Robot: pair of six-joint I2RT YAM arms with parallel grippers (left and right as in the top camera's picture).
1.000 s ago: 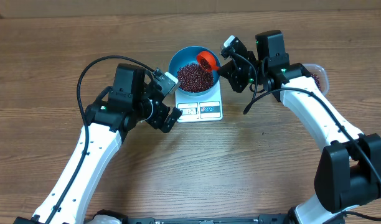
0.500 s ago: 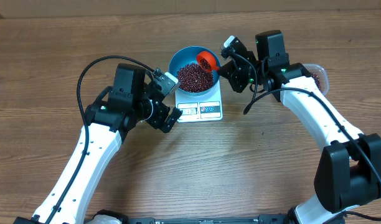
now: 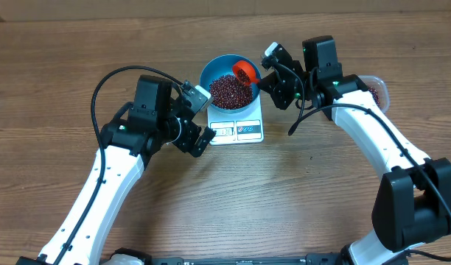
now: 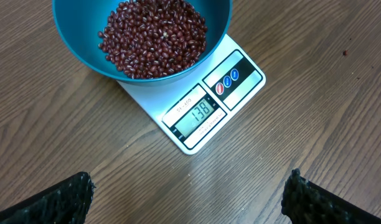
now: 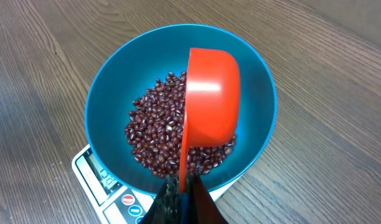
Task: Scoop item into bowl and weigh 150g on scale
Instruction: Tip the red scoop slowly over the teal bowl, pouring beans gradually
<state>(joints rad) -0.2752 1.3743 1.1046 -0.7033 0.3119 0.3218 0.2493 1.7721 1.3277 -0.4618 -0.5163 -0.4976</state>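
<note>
- My right gripper [image 5: 181, 196] clamped a tilted red plastic scoop [image 5: 212, 99] above maroon beans [image 5: 150, 127] in the round blue bowl [image 5: 112, 81].
- My left gripper [image 4: 189, 190], fingers wide apart, hovered at the white flat scale's [image 4: 231, 76] 9 o'clock.

The setting reads as a robotics lab bench staged for a kitchen chore, not a lived-in kitchen. Two white-and-black robot arms, the left arm [image 3: 111, 184] and the right arm [image 3: 380, 140], reach over a plain wood-grain counter [image 3: 56, 51]. A black cable [image 3: 111, 76] loops loose above the left one. The household goods are few: a small white digital scale [image 3: 247, 130], a blue bowl [image 3: 209, 71] of red-brown beans [image 3: 227, 91], an orange scoop [image 3: 245, 71] and a clear tub [image 3: 380, 90]. The counter's surface nearly fills every view, so the room around it cannot be told.
</note>
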